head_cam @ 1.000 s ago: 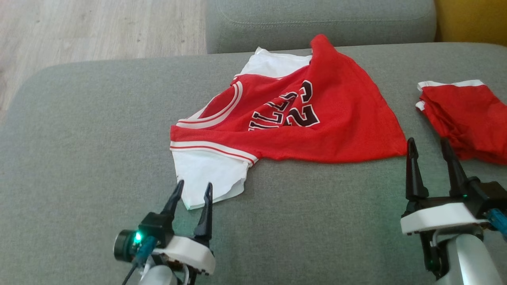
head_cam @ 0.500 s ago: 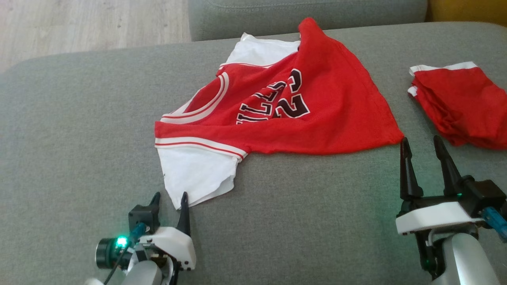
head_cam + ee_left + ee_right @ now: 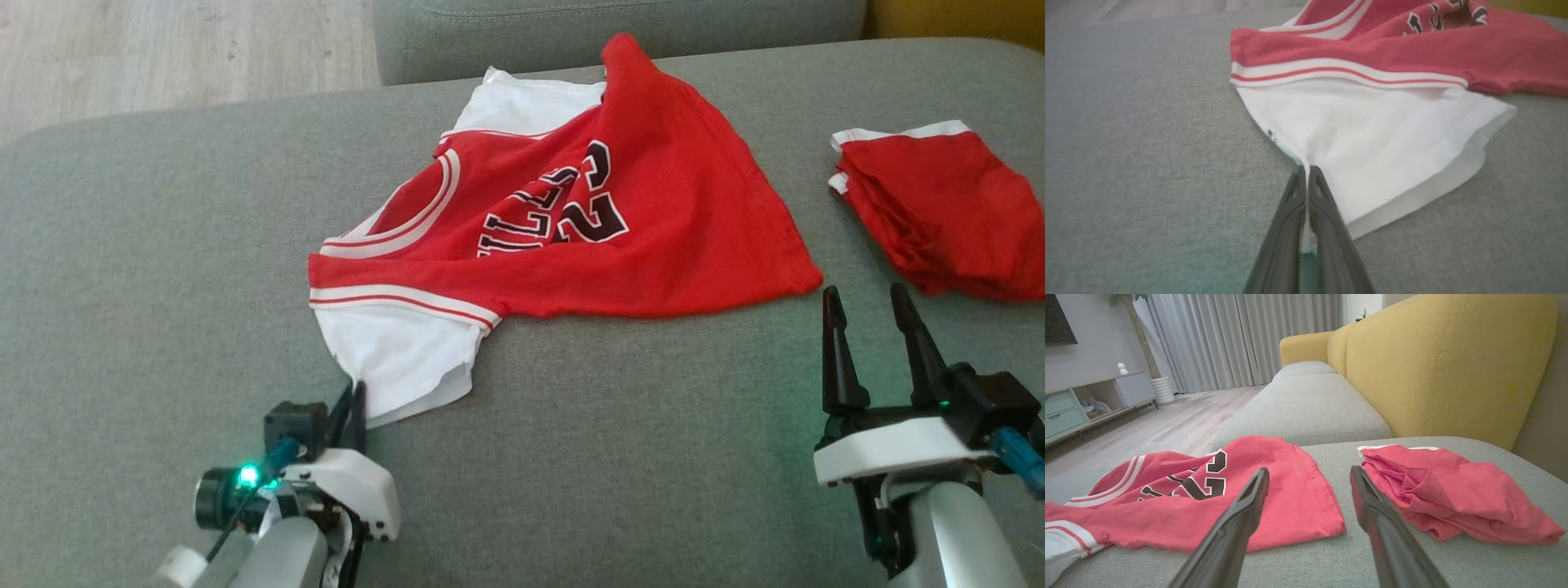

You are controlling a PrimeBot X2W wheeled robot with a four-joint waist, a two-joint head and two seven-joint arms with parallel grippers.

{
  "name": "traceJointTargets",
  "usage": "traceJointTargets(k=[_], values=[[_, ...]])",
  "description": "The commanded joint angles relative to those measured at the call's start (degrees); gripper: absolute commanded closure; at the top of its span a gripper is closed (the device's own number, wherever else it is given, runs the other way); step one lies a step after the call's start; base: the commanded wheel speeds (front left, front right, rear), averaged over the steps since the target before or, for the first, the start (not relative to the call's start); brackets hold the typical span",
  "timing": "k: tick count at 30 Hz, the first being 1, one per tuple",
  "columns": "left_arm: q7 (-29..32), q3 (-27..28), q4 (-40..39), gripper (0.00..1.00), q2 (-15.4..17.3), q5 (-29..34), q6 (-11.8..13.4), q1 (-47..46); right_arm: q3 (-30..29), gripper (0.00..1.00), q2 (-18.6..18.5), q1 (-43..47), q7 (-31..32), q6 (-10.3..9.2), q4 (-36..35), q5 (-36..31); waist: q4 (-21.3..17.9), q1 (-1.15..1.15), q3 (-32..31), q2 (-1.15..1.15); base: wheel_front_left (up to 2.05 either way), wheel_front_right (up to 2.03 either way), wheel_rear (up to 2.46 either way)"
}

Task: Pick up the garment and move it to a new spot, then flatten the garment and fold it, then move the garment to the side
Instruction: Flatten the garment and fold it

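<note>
Two grippers: left gripper (image 3: 353, 398) at the lower left of the head view, right gripper (image 3: 864, 288) at the lower right, both low over the seat.
Left gripper (image 3: 1306, 173): fingers pressed tight together, clenched on the near edge of the white sleeve (image 3: 1372, 139); a sliver of white cloth shows between them in the left wrist view.
Right gripper (image 3: 1308, 470): fingers spread wide, released, gripping nothing; the tips stand just beside the garment's near right corner, apart from it.
White sleeve (image 3: 392, 359): lies flat on the cushion, pulled to a small peak where the fingers pinch it.
Garment (image 3: 653, 229): red jersey with black lettering, white trim and white sleeves, rumpled in the middle of the seat; its far corner rises against the next cushion.
Garment, right wrist view (image 3: 1290, 498): left of the spread fingers.
Folded red cloth (image 3: 947, 212) (image 3: 1445, 490): to the right of the garment, apart from it.
Sofa seat (image 3: 163, 286): grey fabric under everything.
Backrest (image 3: 1433, 367): yellow, on the right.
Floor (image 3: 163, 57): pale wood beyond the seat.
</note>
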Motion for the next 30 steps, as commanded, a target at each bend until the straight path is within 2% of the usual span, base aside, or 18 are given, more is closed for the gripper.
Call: traceJointTargets(k=[1,6,10,16,19,23,30], values=[[-1.2,2.2,-1.8,1.00,1.5,-0.5,0.4,-0.8,1.4,0.00,-0.2,-2.1,-0.5,-0.05,-1.5,0.0,0.2,0.00,-0.1,0.00,0.00,0.00,0.00],[-8.9,4.1,-7.6,1.00,1.5,-1.4,0.4,-1.7,-0.6,0.00,-0.2,-2.8,1.0,-0.05,0.5,-1.0,1.2,0.00,-0.1,0.00,0.00,0.00,0.00],[-11.5,4.6,-13.1,1.00,1.4,-1.1,0.4,-1.6,-2.9,0.00,-0.2,-4.7,4.2,-0.05,4.0,-1.0,2.3,0.00,0.0,0.00,0.00,0.00,0.00],[-12.4,4.3,-20.0,1.00,1.1,0.4,0.0,-0.5,-4.5,0.00,-0.2,-9.9,8.4,-0.05,12.3,-0.2,4.0,0.00,0.6,0.00,0.00,0.00,0.00],[-12.5,3.4,-22.0,1.00,1.0,1.2,-1.1,0.0,-6.1,0.00,-0.2,-12.5,9.4,-0.05,17.2,0.0,4.8,0.00,1.1,0.00,0.00,0.00,0.00],[-12.5,2.4,-23.8,1.00,0.6,2.2,-1.9,0.7,-10.3,0.00,-0.2,-16.8,8.7,-0.05,25.5,-2.2,6.0,0.00,2.0,0.00,0.00,0.00,0.00],[-12.5,2.1,-24.7,1.00,0.0,2.8,-2.4,1.0,-12.9,0.00,-0.2,-21.7,4.9,-0.05,35.1,-3.9,6.9,0.00,3.0,0.00,0.00,0.00,0.00]])
